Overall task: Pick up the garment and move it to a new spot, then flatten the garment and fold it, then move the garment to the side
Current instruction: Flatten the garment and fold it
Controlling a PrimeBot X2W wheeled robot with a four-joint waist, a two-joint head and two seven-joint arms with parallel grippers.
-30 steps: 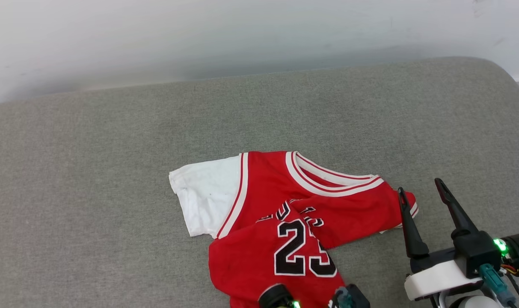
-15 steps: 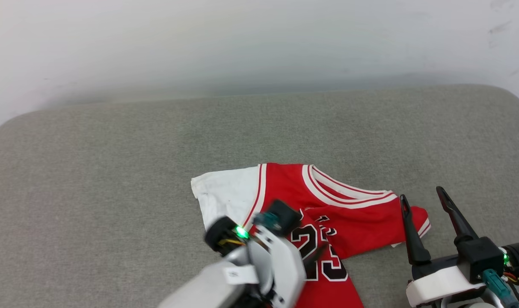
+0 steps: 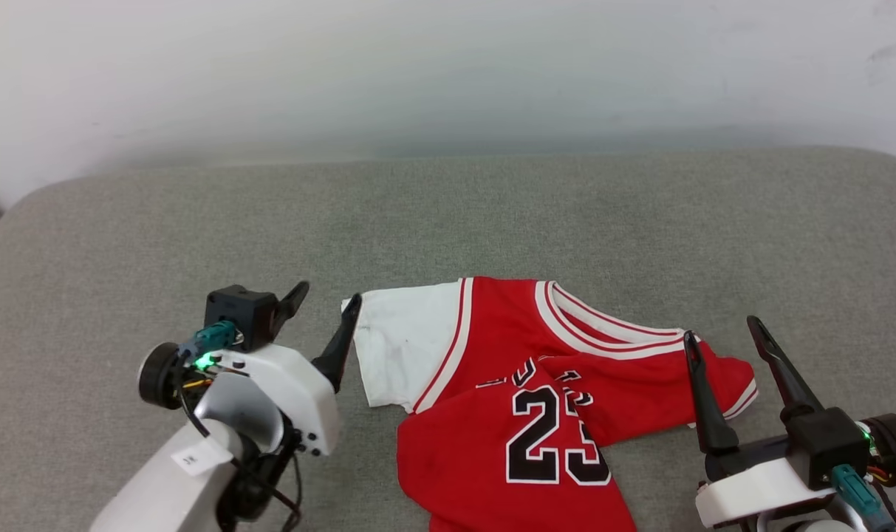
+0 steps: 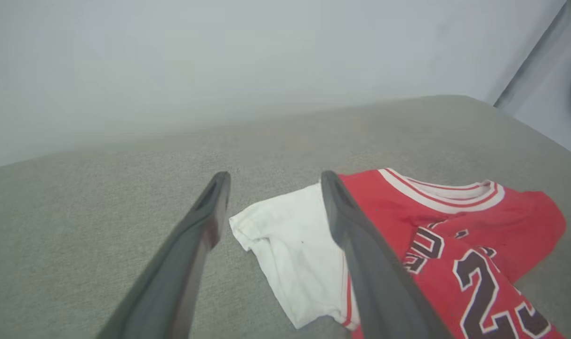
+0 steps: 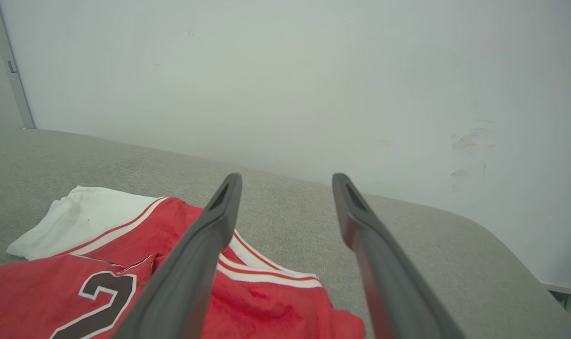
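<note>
your left gripper and right gripper flanked the rumpled garment, both wide apart and empty, seemingly to flatten it.

The left pincer has two long dark grey fingers, thin and tapering, each with a narrow slot near the tip. They grow from a white rounded shell with small dark screws. On the shell is a black block, with a teal plug, a green light and a black round cap. Thin black cables run by the silver-grey forearm, which carries a white label. The right pincer has the same shell, block, plug and light, plus red and yellow wires.
</note>
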